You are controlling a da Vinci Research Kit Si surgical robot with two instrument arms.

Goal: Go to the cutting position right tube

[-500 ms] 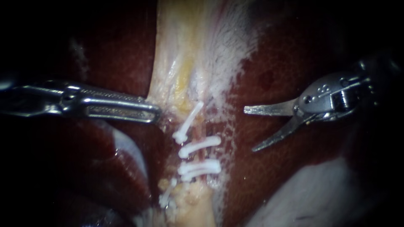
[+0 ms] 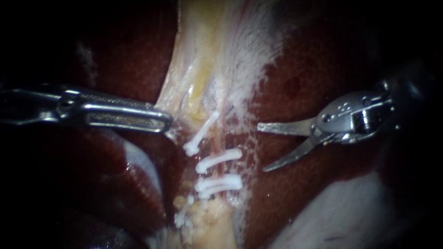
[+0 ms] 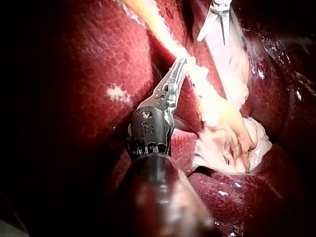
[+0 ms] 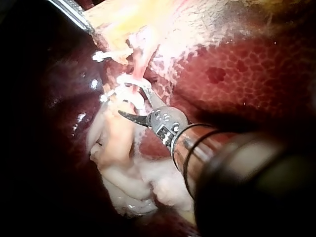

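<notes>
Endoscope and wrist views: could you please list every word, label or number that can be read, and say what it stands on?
No text can be read anywhere.
Slender silver left instrument, dark joint: small marks, too blurred to read.
Slender silver right instrument, rounded metal joint: tiny marks, too small to read.
The white clips and dark red liver: no lettering.

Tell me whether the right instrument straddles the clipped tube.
No: in the endoscope view the right instrument, blades open, lies over the liver, short of the clips.
</notes>
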